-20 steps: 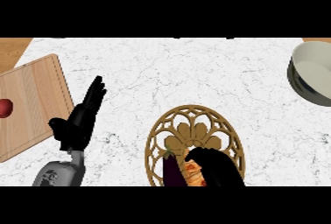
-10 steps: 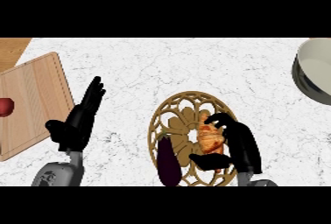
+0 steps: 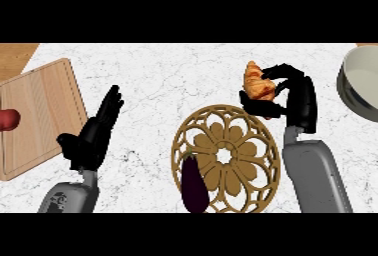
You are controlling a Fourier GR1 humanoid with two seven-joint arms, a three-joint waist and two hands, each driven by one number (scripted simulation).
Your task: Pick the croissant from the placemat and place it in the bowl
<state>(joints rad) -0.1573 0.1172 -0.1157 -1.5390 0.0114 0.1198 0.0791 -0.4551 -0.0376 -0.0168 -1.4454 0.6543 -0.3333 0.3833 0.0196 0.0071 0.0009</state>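
White veined marble counter [image 3: 170, 75], smooth. Pale matt grained wood cutting board [image 3: 37, 115] at left. Wooden-looking openwork placemat [image 3: 229, 155]. Glossy dark eggplant [image 3: 193, 185]. Flaky golden croissant [image 3: 258, 84].

A kitchen is showing here: a white marble counter [image 3: 170, 75] is filling the view, with a wooden cutting board [image 3: 33, 117] lying at its left and a red fruit [image 3: 7, 120] sitting on it. Food and tableware are lying about: a croissant [image 3: 258, 82], an eggplant [image 3: 194, 185] resting on a round openwork placemat [image 3: 229, 157], and a pale bowl [image 3: 362, 82] at the right edge.
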